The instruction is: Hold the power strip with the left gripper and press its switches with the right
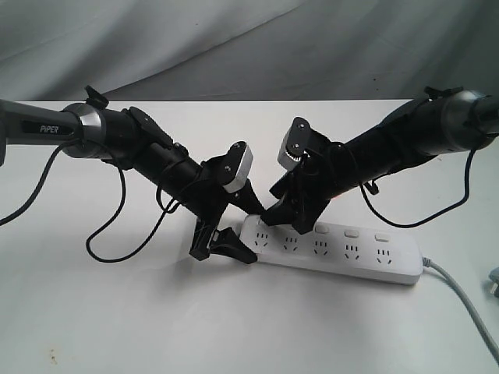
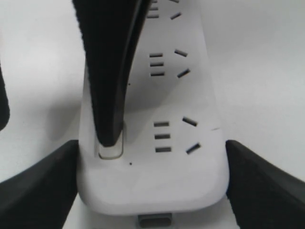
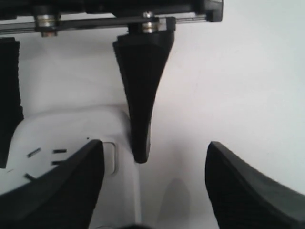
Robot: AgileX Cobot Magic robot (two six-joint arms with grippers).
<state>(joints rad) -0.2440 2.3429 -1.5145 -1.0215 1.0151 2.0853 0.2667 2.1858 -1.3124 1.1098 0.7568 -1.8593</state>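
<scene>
The white power strip (image 1: 343,251) lies flat on the table, its grey cable (image 1: 460,294) running off to the right. My left gripper (image 1: 224,248) straddles the strip's left end. In the left wrist view both its fingers (image 2: 43,191) press against the sides of the strip (image 2: 157,186). My right gripper (image 1: 284,218) stands open over the same end. One of its fingers (image 2: 107,71) has its tip down on the end switch (image 2: 110,150). Three more switches (image 1: 351,232) show further right. In the right wrist view the right gripper (image 3: 153,145) stands wide, the switch (image 3: 109,157) beside one finger.
The white table (image 1: 117,327) carries the arms' black cables (image 1: 117,234) to the left of the strip and another (image 1: 421,222) behind it. Part of a plug (image 1: 493,285) shows at the right edge. A grey cloth (image 1: 249,47) hangs behind.
</scene>
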